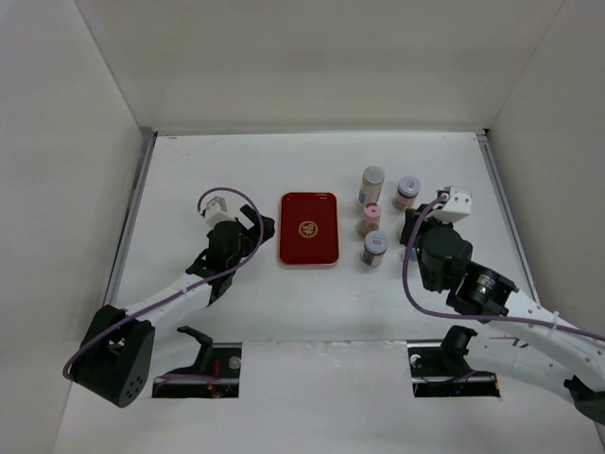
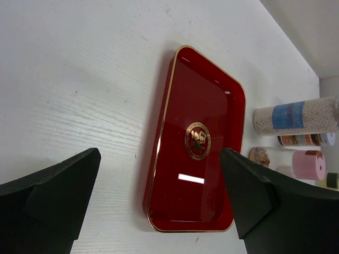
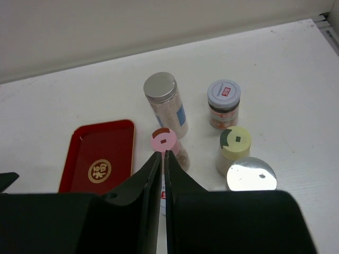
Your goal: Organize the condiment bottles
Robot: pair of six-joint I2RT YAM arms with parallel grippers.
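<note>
R end effector (image 3: 162,154) together, L end effector (image 2: 160,159) apart; perhaps six bottles (image 3: 165,98) by tray (image 1: 293,246)

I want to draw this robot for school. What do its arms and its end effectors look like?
The left arm and right arm are white tubes joined by chunky black round joints. A thin purple cable runs along each. The left end effector and right end effector each have two matte black, wedge-shaped fingers.
</note>
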